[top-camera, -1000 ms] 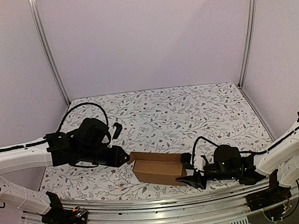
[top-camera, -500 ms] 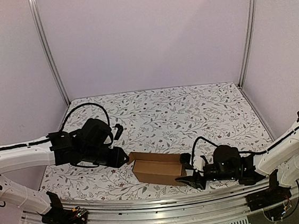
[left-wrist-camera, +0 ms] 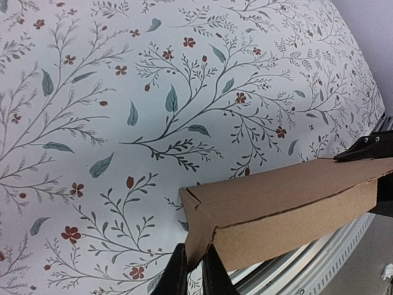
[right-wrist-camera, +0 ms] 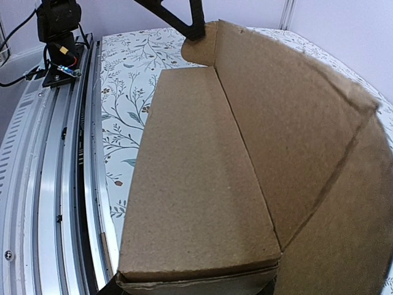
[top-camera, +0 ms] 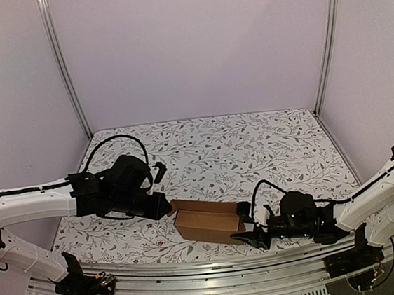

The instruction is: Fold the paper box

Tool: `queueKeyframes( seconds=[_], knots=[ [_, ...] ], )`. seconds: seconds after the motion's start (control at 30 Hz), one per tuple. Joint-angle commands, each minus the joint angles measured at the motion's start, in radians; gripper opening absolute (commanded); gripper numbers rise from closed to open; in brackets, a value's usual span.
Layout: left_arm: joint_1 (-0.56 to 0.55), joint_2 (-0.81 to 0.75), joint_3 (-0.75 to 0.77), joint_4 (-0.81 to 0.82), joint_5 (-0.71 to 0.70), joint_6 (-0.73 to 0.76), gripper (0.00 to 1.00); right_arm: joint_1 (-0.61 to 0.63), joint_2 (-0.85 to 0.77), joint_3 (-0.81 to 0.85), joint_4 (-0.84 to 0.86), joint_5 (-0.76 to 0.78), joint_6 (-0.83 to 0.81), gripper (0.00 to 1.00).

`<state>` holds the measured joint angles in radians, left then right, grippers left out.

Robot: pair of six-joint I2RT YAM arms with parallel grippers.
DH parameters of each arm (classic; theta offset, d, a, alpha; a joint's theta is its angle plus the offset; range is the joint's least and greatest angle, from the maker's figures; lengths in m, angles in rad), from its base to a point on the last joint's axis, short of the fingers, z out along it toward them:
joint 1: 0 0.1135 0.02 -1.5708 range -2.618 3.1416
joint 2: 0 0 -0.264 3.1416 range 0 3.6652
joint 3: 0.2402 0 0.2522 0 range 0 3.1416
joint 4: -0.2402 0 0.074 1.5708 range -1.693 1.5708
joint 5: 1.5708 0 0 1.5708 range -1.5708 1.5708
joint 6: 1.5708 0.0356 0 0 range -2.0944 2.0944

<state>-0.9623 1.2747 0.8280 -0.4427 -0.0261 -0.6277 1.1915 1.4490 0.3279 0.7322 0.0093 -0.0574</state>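
The paper box [top-camera: 208, 222] is a small brown cardboard oblong lying on the floral cloth near the front edge, held from both ends. At its left end, my left gripper [top-camera: 167, 208] is shut on the end flap. In the left wrist view the two black fingers [left-wrist-camera: 177, 273] pinch the lower corner of that flap [left-wrist-camera: 198, 227]. My right gripper [top-camera: 246, 223] straddles the right end, shut across the box's width. The box [right-wrist-camera: 202, 184] fills the right wrist view with one long flap [right-wrist-camera: 288, 123] standing up. Dark slivers of both right fingers show at its bottom edge, and a black left finger at the top.
A slotted aluminium rail [top-camera: 196, 278] runs along the near edge just in front of the box. Upright frame posts [top-camera: 65, 70] and plain walls close in the sides and back. The floral cloth [top-camera: 239, 146] stretches away behind the box.
My left gripper has shifted slightly right, up to the box's left end, and its jaws have narrowed onto the end flap. The right arm and the box have stayed put.
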Motion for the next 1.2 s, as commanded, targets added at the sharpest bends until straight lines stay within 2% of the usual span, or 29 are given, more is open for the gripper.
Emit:
queueKeyframes(
  seconds=[0.0,0.2,1.17],
  knots=[
    [-0.007,0.017,0.023,0.018,0.01,0.014,0.08,0.011,0.017,0.014,-0.028,0.021,0.004,0.26],
    [-0.01,0.023,0.029,0.024,0.018,0.018,0.0,0.011,0.024,0.016,-0.028,0.025,0.004,0.26],
    [-0.116,0.045,-0.048,0.075,-0.025,-0.072,0.0,0.012,0.028,0.017,-0.034,0.054,0.016,0.24]
  ],
)
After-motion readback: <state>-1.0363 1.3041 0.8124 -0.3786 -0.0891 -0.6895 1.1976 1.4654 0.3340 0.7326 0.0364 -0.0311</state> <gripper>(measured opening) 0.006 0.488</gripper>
